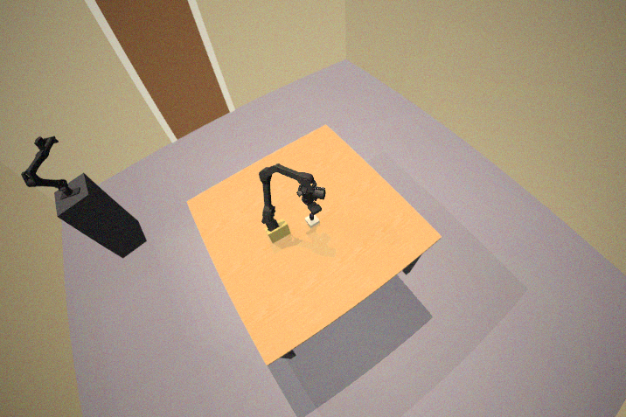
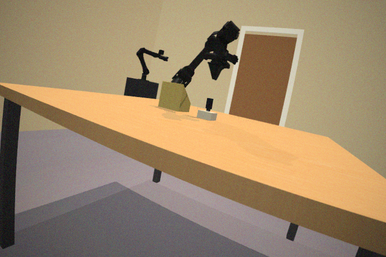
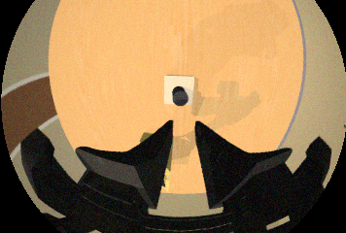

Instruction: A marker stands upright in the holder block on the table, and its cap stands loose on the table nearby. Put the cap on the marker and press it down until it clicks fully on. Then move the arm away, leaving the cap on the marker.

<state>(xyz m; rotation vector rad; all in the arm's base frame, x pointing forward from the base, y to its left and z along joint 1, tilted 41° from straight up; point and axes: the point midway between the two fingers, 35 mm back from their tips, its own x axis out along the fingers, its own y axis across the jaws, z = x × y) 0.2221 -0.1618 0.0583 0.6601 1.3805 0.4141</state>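
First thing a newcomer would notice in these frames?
The black arm, arched over the middle of the orange table, with its gripper partly open, empty, and raised above the black capped marker. The marker stands upright in a small pale holder block, beside the olive block at the arm's foot. Further off, a brown door and a second dark arm on a black pedestal by the wall.
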